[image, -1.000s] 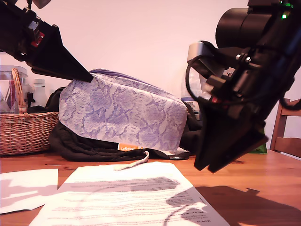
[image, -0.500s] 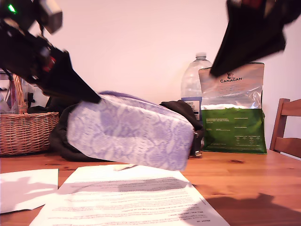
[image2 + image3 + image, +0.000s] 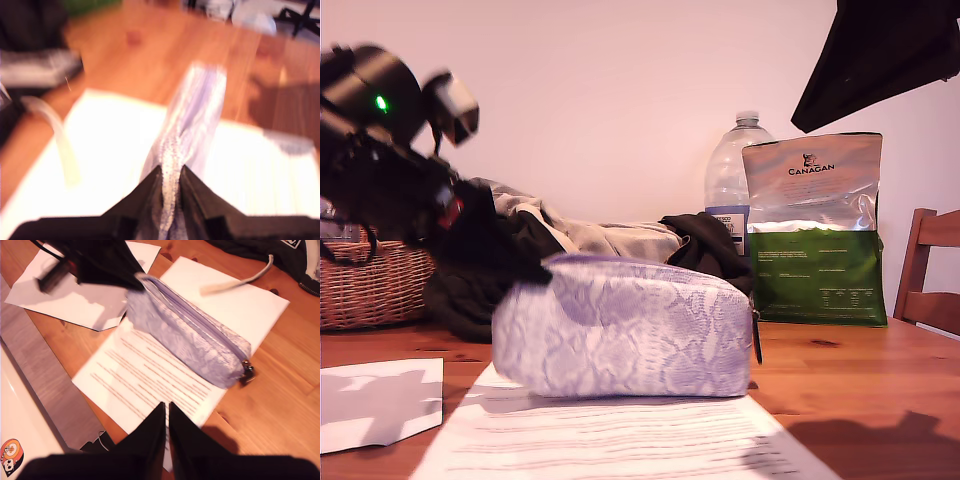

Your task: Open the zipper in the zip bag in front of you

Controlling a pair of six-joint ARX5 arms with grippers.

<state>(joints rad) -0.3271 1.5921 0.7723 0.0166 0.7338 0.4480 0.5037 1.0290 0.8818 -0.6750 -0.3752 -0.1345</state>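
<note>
The zip bag has dropped from its tilted lift and now lies flat on the printed sheet, with my first gripper at its nine o'clock end, clamped on the fabric. My second gripper has risen to one o'clock, jaws pressed together on nothing, well apart from the zipper.

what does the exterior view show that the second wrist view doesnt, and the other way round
Only the exterior view: the water bottle, the Canagan bag, the basket and a chair.

Only the second wrist view: the zipper running along the pouch's top, its pull at the far end from my first pincer, and my second pincer, shut and empty, above the printed sheet.

Both: the pouch on the sheet, gripped at one end by my first pincer.
</note>
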